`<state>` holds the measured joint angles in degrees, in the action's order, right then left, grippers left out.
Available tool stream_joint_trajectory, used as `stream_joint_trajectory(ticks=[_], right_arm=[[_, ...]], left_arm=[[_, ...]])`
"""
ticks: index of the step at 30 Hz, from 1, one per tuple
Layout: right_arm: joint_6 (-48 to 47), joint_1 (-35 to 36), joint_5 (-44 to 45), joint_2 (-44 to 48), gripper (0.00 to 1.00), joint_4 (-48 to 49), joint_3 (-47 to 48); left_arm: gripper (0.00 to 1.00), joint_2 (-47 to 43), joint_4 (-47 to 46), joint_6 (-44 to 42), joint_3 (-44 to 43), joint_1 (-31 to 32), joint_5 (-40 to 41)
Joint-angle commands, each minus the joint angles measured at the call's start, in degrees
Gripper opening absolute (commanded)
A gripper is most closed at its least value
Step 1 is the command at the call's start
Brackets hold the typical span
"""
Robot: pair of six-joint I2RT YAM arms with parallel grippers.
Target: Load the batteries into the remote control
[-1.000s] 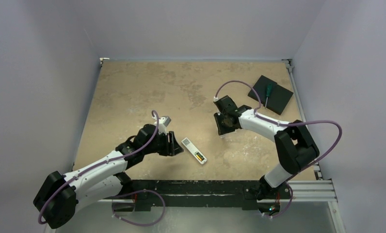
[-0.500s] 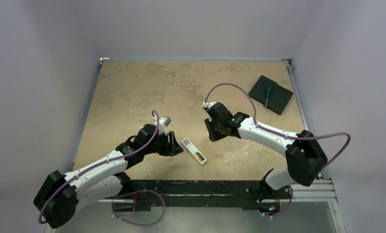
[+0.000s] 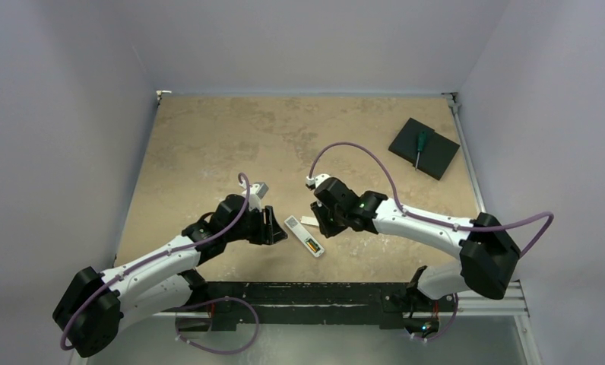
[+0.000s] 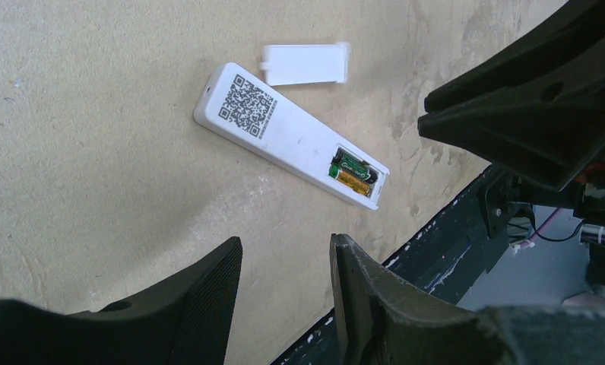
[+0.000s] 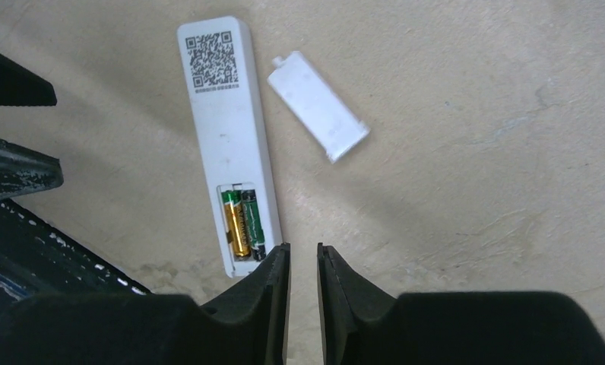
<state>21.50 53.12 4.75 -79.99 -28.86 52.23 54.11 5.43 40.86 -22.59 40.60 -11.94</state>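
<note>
A: where's the remote control?

B: flat on the tabletop, back side up, between my two arms; long axis runs diagonal in the top view, far-left to near-right; the open recess is at the near-right end.

A: batteries?

B: both in the recess, side by side along the remote's length; one gold, one dark with green; they look seated to me, but I can't judge polarity from here.

A: pincers?

B: left pincer spread, nothing in it, low and just beside the remote on its left; right pincer almost pressed together, a thin slit between the fingers, holding nothing; its tips hang right at the battery end of the remote.

A: what does the next move turn on?

B: my guess is the battery cover; it lies loose on the tabletop just beside the remote's far end, on the right arm's side; I see a small gap, not touching; its long axis is slanted to the remote's, so it would need turning to line up with the recess.

A: which arm?

B: right is nearer the cover; from its tips the cover lies ahead, beyond the recess and off to the side; the left is placed to brace the remote's other long edge.
</note>
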Motion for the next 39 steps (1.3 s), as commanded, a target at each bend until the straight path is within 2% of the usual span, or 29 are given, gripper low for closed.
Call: stream_joint_trajectory(ticks=[1,7,17,23,30,39], right_arm=[[1.97,1.95,0.28,1.15,0.26,2.32,-1.54],[2.79,2.12,2.74,0.63,0.31,2.64,-0.89],[2.23,2.07,6.78,-2.73,0.49,0.94,2.38],[0.23,2.07,7.55,-5.66,0.55,1.52,4.46],[-4.28,1.62,8.59,-10.74,0.59,1.46,7.24],[-7.94,-1.45,6.44,-13.66,0.59,3.20,7.45]], left_arm=[[0.46,-0.05,-0.60,-0.95,0.10,0.28,0.38],[0.46,-0.05,-0.22,-0.87,0.03,0.33,0.51],[0.46,-0.33,0.50,-0.70,0.01,0.27,1.13],[0.46,-0.24,0.64,-0.51,-0.03,0.31,1.22],[0.46,-0.14,1.05,-0.51,-0.13,0.27,1.56],[0.46,0.61,1.42,-0.52,-0.37,0.34,2.18]])
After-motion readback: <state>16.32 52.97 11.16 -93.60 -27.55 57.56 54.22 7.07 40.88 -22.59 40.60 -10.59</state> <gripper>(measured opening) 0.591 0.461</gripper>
